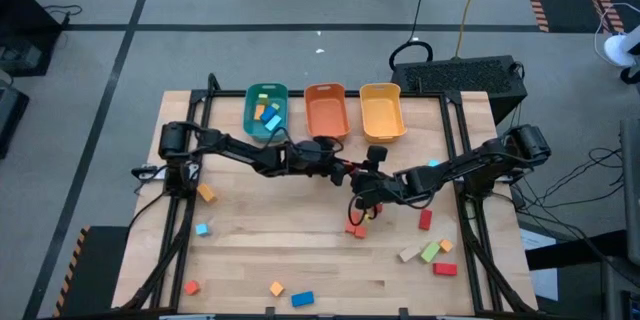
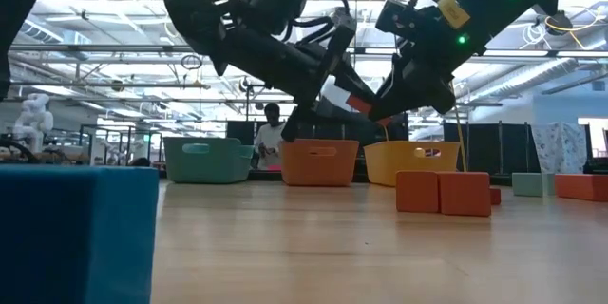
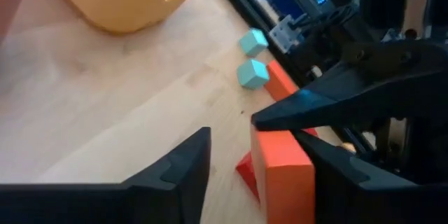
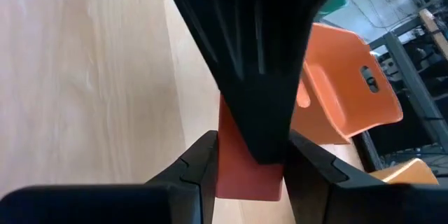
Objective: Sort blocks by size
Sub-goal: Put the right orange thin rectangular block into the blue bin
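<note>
Above the middle of the wooden table (image 1: 300, 260), the two dark arms meet in the air in front of the orange bin (image 1: 325, 110) and the yellow bin (image 1: 382, 112). The right gripper (image 4: 248, 164) pinches an orange-red rectangular block (image 4: 245, 168) between its fingers, held clear of the tabletop. The left gripper (image 3: 255, 161) comes at that same block from the other side; its fingers are spread, one on each side of the block, and one finger (image 3: 175, 171) stands visibly apart from it, so the block rests in the right gripper's pinch alone. Whether the left gripper's other finger touches the block cannot be told.

The teal bin (image 1: 266, 110) at the far edge holds a few blocks, blue and yellow among them (image 1: 268, 118). Directly under the grippers lie two orange blocks (image 1: 356, 228), side by side. Toward the right side of the table sit a red block (image 1: 425, 220), then a tan bar (image 1: 409, 254), a green block (image 1: 431, 251) and another red one (image 1: 445, 269). On the left side are an orange cube (image 1: 206, 193) and a light blue cube (image 1: 201, 229); near the front edge a blue bar (image 1: 302, 299) and an orange cube (image 1: 277, 288).

No readable writing shows on the bins or blocks.
</note>
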Controlling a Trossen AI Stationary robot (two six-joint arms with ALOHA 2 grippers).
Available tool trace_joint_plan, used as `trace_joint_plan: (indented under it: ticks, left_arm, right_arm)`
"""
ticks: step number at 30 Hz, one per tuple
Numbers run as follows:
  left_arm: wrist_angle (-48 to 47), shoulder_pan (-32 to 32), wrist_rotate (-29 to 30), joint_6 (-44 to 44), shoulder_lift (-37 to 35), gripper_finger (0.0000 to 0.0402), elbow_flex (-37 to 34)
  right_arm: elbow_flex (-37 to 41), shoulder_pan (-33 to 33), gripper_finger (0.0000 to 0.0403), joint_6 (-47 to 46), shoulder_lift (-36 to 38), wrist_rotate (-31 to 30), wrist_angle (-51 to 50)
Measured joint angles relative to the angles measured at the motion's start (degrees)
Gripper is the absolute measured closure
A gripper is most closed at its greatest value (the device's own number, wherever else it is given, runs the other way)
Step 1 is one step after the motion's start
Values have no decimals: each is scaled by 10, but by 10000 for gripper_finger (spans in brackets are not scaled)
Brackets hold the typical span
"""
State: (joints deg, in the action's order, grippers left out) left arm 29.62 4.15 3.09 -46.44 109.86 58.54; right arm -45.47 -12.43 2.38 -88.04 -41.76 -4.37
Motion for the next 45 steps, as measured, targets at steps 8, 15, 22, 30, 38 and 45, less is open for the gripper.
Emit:
trace_joint_plan:
  ticks: [8, 15, 22, 30, 38, 45]
  left_arm:
    - [3, -1, -10, 18, -1, 316, 2]
    - [1, 1, -30, 29, -1, 338, 2]
    - [-6, 7, -55, 44, -1, 338, 2]
    - [-53, 20, -57, 54, -12, 338, 0]
    - [-67, 26, -45, 70, -31, 338, 0]
    - [-162, 26, -18, 106, -81, 338, 0]
  right_arm:
    - [0, 0, 289, -1, 0, -2, -1]
    - [0, -1, 286, -14, 0, -2, -3]
    - [0, -1, 238, -66, 0, 3, -11]
    - [0, 0, 210, -187, 35, -4, -132]
    - [0, 0, 209, -244, 68, -4, -222]
    - [0, -5, 209, -273, 68, -3, -256]
